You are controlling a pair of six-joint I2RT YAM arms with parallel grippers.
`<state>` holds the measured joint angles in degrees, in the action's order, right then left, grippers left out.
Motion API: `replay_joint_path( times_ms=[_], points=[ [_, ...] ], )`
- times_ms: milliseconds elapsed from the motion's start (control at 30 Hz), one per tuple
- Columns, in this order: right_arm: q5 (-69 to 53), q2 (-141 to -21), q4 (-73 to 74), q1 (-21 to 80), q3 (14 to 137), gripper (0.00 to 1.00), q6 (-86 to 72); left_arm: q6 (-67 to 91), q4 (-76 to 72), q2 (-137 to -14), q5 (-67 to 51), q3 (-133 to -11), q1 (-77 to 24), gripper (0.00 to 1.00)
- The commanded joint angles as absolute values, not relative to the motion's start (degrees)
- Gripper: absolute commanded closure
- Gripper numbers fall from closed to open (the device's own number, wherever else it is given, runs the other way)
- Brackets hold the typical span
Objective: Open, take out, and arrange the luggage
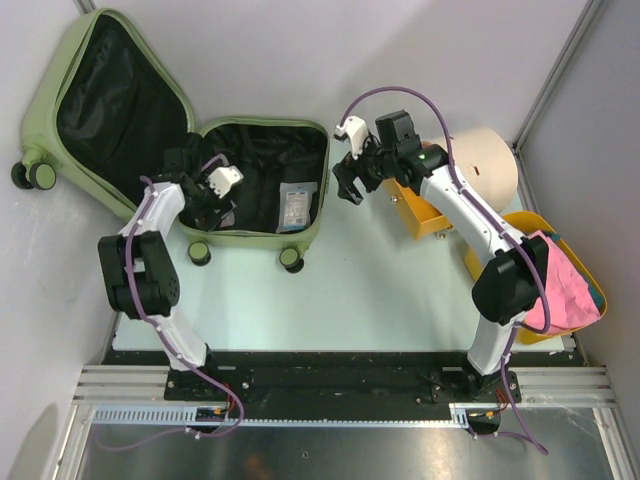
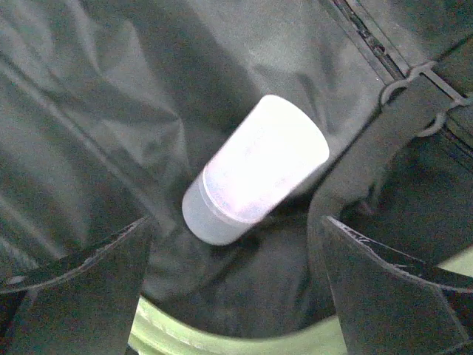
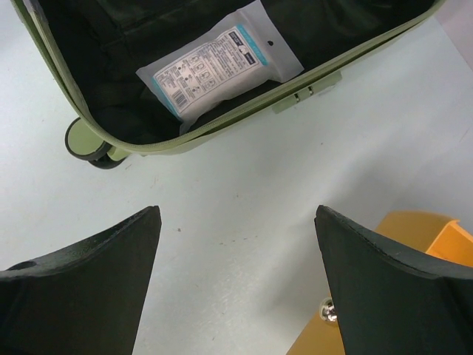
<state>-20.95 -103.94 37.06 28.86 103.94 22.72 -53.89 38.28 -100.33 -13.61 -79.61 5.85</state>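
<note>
The sage-green luggage [image 1: 110, 190] lies open on the table, lid tilted back at the far left, black lining showing. My left gripper [image 1: 195, 205] reaches into its near-left corner and stands open around nothing. Just ahead of its fingers a small translucent white bottle [image 2: 251, 171] lies on the lining. A white printed packet [image 1: 297, 205] rests in the right part of the shell [image 3: 222, 122]; the same packet [image 3: 219, 61] shows in the right wrist view. My right gripper [image 1: 350, 185] hovers open over bare table just right of the luggage, holding nothing.
An orange box [image 1: 425, 215] sits under the right arm. A cream drum [image 1: 490, 165] stands at the back right. A yellow basket [image 1: 535, 300] with pink cloth [image 1: 560, 285] sits at the right edge. Luggage wheels [image 1: 292, 260] face the near side.
</note>
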Motion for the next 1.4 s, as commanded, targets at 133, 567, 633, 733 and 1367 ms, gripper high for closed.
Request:
replay_joint_path(
  times_ms=[133, 567, 633, 733, 1367],
  points=[
    [-21.8, -103.89, 38.23, 29.27, 106.0, 0.1, 22.68, -63.64, 40.17, -111.16, -15.11, -86.02, 6.15, 0.08],
    [-22.5, -103.01, 37.27, 28.83, 106.17, 0.11, 20.92, -50.38, 40.17, -111.19, -31.61, -98.17, 5.98, 0.65],
    [-24.16, -102.83, 35.51, 28.3, 106.08, 0.1, 17.94, -42.22, 40.08, -107.77, -35.49, -100.01, 6.06, 0.76],
    [-29.15, -102.57, 30.78, 27.51, 106.08, 0.11, 11.2, -25.98, 40.08, -104.86, -46.55, -103.44, 5.89, 0.82],
    [-26.81, -99.49, -5.89, 37.53, 92.11, 0.1, -22.32, 47.55, 0.79, -82.27, -39.29, -77.08, -7.03, 0.82]
  ],
)
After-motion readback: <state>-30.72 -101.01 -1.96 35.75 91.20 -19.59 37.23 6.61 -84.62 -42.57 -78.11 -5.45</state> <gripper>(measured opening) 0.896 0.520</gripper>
